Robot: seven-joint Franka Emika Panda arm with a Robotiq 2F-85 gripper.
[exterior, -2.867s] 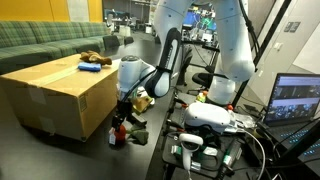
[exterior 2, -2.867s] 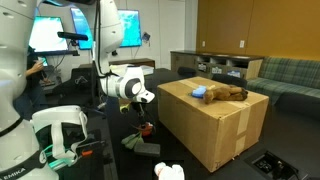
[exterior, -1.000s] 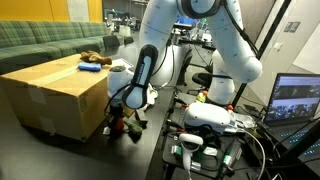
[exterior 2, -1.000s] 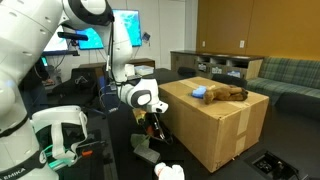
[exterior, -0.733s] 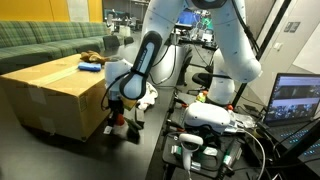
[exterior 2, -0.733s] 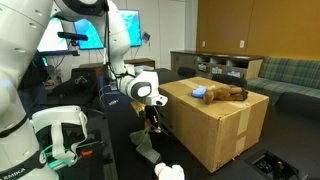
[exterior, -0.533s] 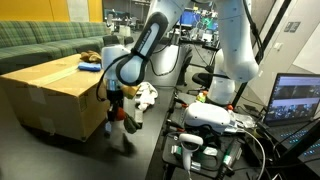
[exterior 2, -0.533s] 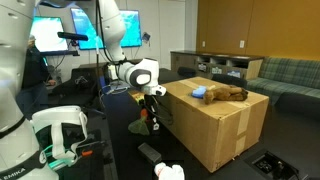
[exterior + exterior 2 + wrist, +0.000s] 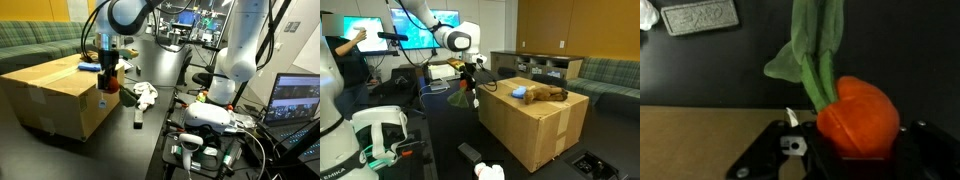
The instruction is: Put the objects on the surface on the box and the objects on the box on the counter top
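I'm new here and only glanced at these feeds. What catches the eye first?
First, the orange toy with floppy green leaves, clamped in the gripper and held in the air beside the upper edge of the big cardboard box. Next, the brown plush toy lying on top of that box, with a blue item beside it.

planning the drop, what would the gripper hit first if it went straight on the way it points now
The gripper points down, shut on the carrot toy. Probably the box top at its near edge, as the wrist view suggests; an exterior view hints it may just miss.
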